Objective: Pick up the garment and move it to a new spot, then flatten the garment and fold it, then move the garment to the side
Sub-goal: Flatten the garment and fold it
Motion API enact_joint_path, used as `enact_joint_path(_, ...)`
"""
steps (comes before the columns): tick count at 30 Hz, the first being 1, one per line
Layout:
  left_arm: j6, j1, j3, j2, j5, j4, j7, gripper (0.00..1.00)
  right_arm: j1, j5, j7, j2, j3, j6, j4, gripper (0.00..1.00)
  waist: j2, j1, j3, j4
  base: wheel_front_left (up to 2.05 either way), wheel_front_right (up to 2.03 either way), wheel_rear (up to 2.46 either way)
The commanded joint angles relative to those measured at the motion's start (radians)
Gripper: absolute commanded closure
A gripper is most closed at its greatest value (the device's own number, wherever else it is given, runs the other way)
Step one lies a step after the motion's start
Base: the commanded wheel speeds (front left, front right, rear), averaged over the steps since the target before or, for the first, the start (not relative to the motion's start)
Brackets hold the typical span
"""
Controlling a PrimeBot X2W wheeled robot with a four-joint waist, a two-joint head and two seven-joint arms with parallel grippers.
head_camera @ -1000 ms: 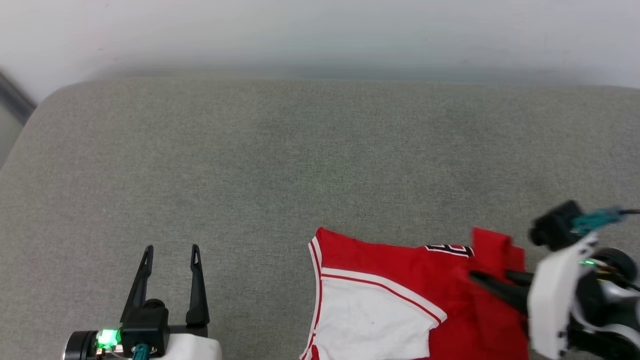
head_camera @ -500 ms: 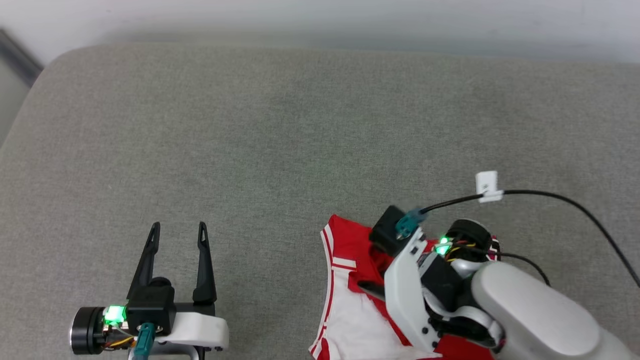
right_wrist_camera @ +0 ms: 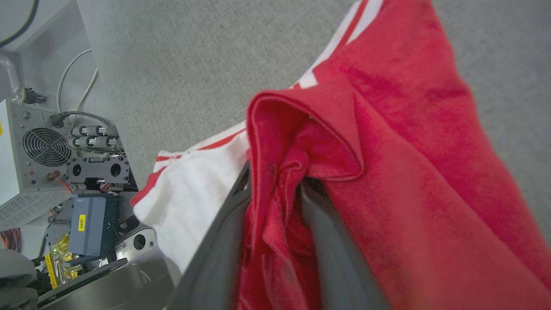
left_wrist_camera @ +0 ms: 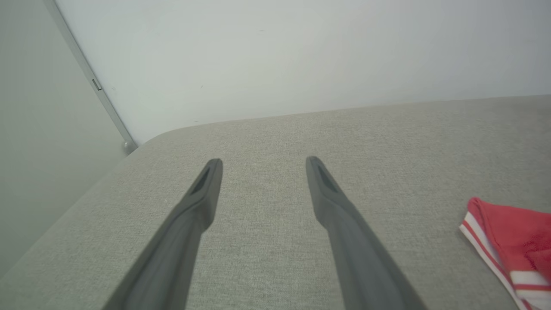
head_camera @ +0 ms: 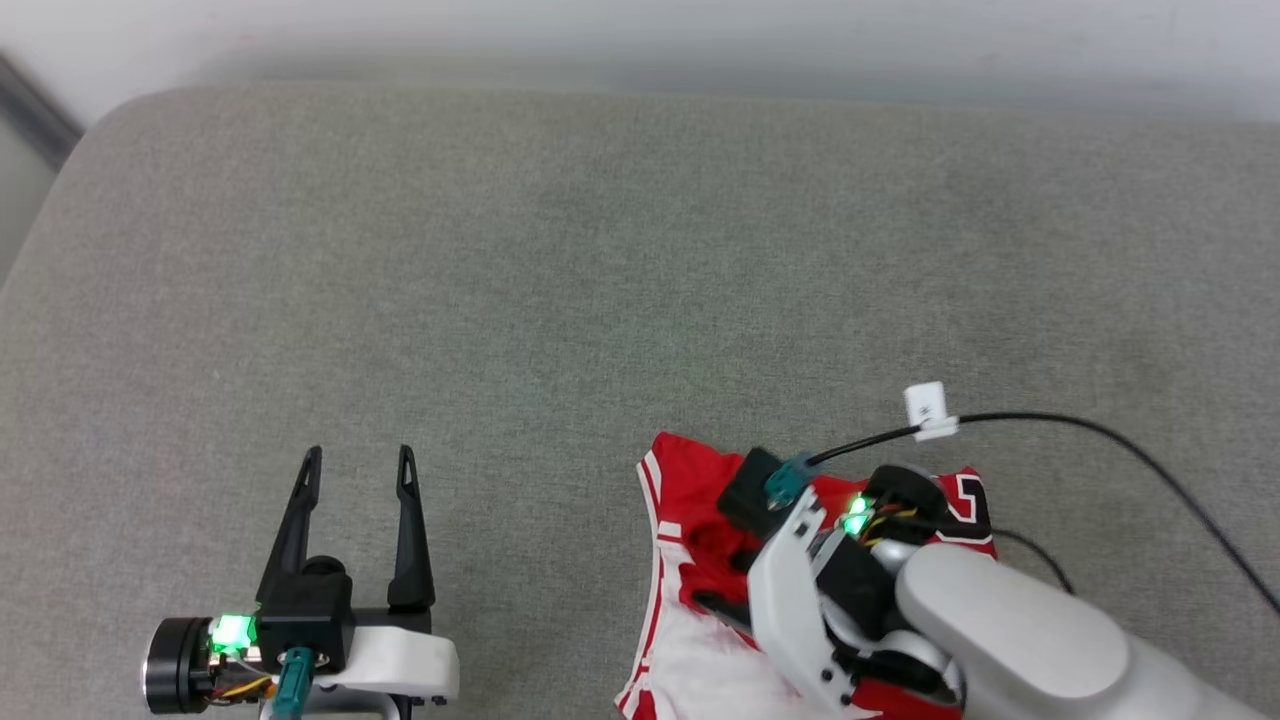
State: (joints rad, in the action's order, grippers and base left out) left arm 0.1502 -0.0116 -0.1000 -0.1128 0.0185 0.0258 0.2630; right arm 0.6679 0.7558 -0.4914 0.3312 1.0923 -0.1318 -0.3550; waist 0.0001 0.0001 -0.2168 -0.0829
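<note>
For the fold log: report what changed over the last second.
The right gripper swung left across the garment, dragging a red fold over with it; cloth now lies between its fingers. The left gripper stayed open and idle over the grey cushion.

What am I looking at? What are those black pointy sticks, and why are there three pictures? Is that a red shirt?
It is a robot with two arms. The black sticks are its fingers; each pair makes a gripper, like a hand. One picture comes from a camera on its head, looking down at a grey padded surface. The other two come from cameras on its wrists, looking along the fingers. The left gripper is open and holds nothing. On the surface lies a crumpled red and white shirt. The right gripper has a fold of the red cloth between its fingers; whether it is pinching tight, I cannot tell.
</note>
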Motion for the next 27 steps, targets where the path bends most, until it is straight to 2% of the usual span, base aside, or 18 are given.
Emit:
enact_joint_path(1,0.004,0.010,-0.001,0.004,-0.008,0.000,0.002,0.00,0.024,-0.010,0.027,0.025,-0.007,0.002,0.014,0.00,-0.0001,-0.0001,0.021,0.012,0.00,0.00,0.00)
enact_joint_path(7,0.012,0.045,0.001,0.003,-0.012,-0.011,0.002,0.00,0.023,-0.015,0.164,0.107,-0.101,0.002,0.141,0.00,-0.0001,-0.0001,0.076,0.044,0.00,0.00,0.00)
enact_joint_path(9,0.014,0.059,0.002,0.002,-0.011,-0.017,0.002,0.00,0.011,-0.051,0.229,0.134,-0.173,0.002,0.168,0.00,-0.0001,-0.0001,0.090,0.054,0.00,0.00,0.00)
enact_joint_path(12,0.014,0.076,0.005,-0.001,-0.008,-0.025,0.002,0.00,-0.040,-0.118,0.340,0.140,-0.310,0.002,0.175,0.00,-0.0001,-0.0001,0.108,0.071,0.00,0.00,0.00)
enact_joint_path(15,0.009,0.087,0.003,-0.003,-0.007,-0.030,0.002,0.00,-0.109,-0.216,0.457,0.118,-0.472,0.002,0.159,0.00,-0.0001,-0.0001,0.121,0.083,0.00,0.00,0.00)
enact_joint_path(21,0.002,0.102,0.000,-0.006,-0.004,-0.033,0.002,0.00,-0.287,-0.415,0.648,0.035,-0.753,0.002,0.137,0.00,-0.0001,-0.0001,0.138,0.099,0.00,0.00,0.00)
enact_joint_path(27,-0.006,0.108,-0.003,-0.004,0.000,-0.030,0.002,0.00,-0.448,-0.542,0.741,-0.072,-0.949,0.002,0.152,0.00,-0.0001,-0.0001,0.149,0.105,0.00,0.00,0.00)
